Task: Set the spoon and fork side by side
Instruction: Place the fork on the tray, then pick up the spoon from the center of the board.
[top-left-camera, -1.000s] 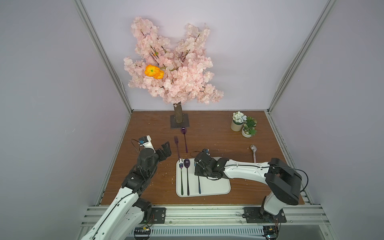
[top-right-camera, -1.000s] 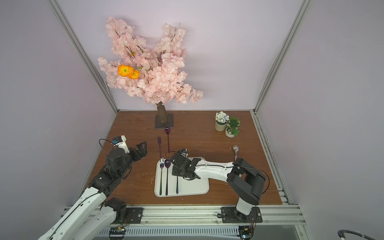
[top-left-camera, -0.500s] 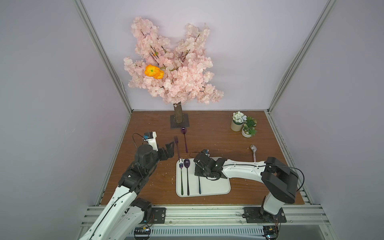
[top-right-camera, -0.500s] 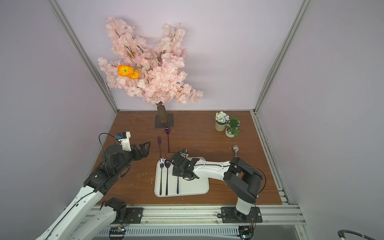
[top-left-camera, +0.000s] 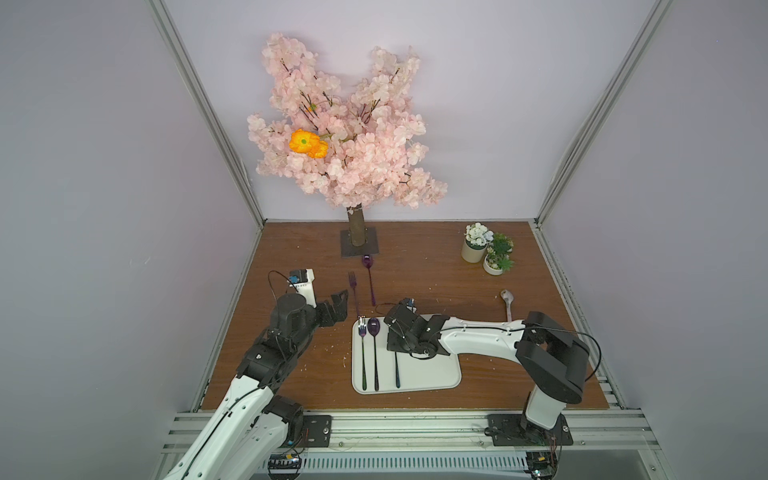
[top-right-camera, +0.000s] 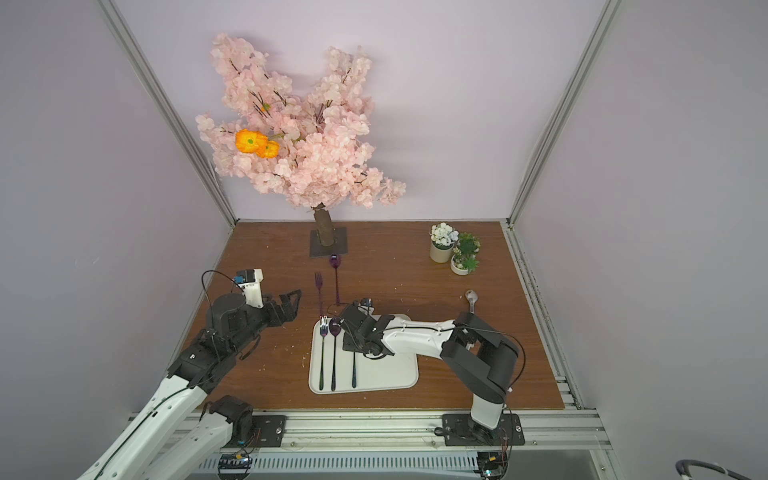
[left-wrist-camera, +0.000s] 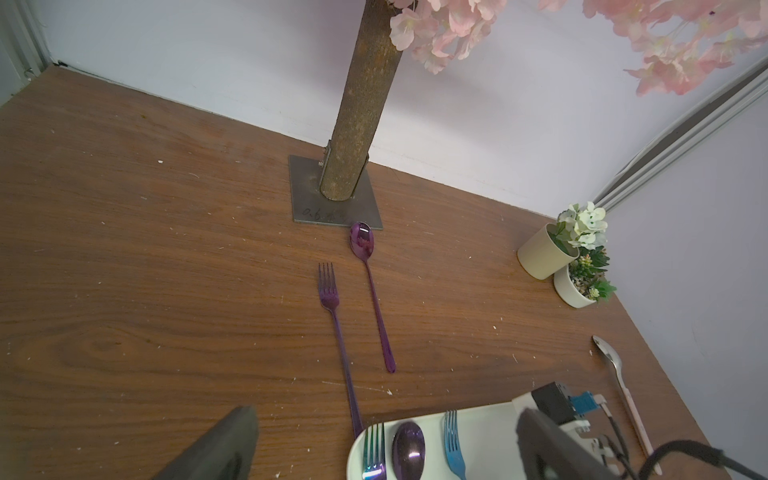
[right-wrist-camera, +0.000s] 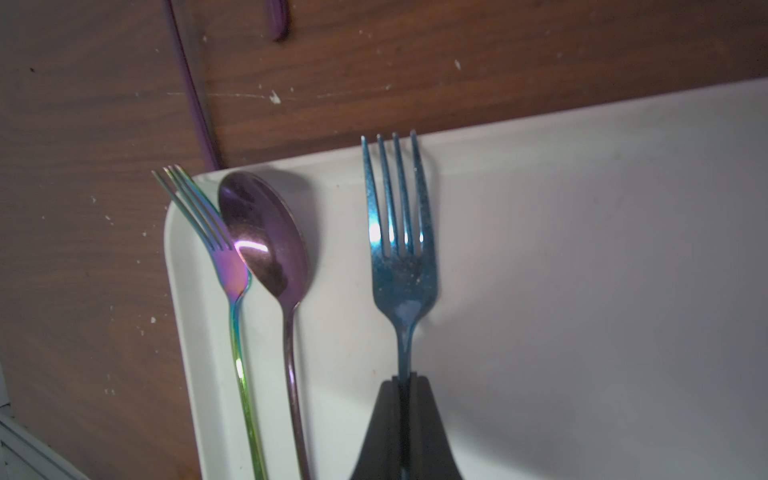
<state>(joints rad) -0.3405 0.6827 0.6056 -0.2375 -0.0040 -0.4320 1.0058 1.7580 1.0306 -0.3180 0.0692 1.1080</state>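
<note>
Gripping the blue fork (right-wrist-camera: 401, 266) by its handle, the right gripper (right-wrist-camera: 406, 384) has its fingers closed tight on the stem. The tines point at the far rim of the white tray (right-wrist-camera: 582, 249). Whether the fork rests on the tray cannot be confirmed.

The spoon (right-wrist-camera: 266, 241), purple, lies on the tray beside the blue fork. It is parallel to the fork, with a clear gap between them. The rainbow fork (right-wrist-camera: 226, 266) lies on the spoon's other side, its head touching the bowl and its tines reaching over the tray's corner rim.

The left gripper (top-left-camera: 337, 308) hangs over the table (top-left-camera: 415, 266) near the tray's far corner, fingers (left-wrist-camera: 220, 449) spread wide and holding nothing.

The loose fork (left-wrist-camera: 332, 307) and loose spoon (left-wrist-camera: 368, 266), both purple, lie side by side on the table beyond the tray, not touching. The loose fork's handle reaches the tray corner. A silver spoon (top-left-camera: 508, 303) lies well apart, by the right arm.
</note>
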